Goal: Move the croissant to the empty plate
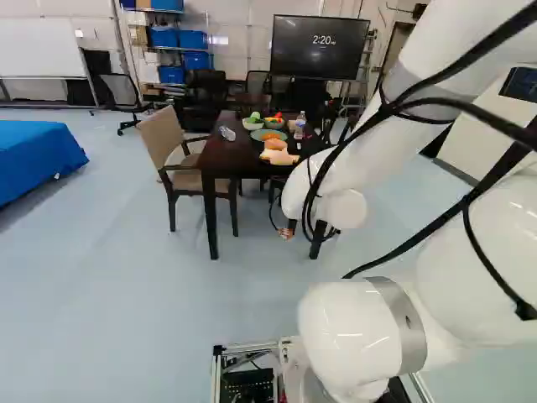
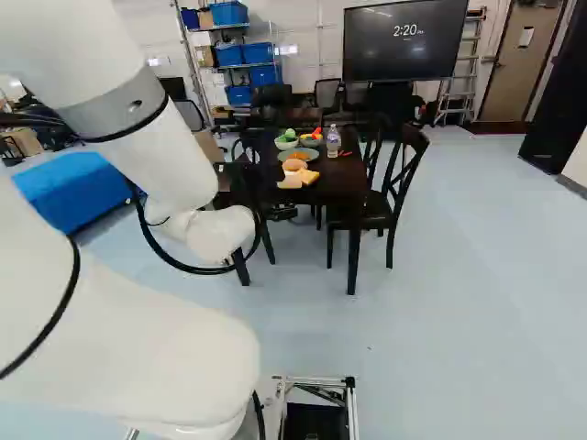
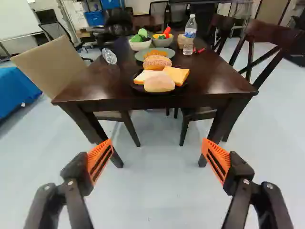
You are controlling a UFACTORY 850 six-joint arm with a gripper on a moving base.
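Two orange-padded fingers of the gripper [image 3: 159,162] stand wide apart, holding nothing; the breads' dark plate [image 3: 138,88] and table [image 3: 209,81] lie well ahead, croissant unidentifiable.

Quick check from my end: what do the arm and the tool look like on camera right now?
The arm is glossy white with rounded joints, a grey band at two of them, and black cables running along its links. The tool is black, with two jointed fingers ending in ribbed orange pads.
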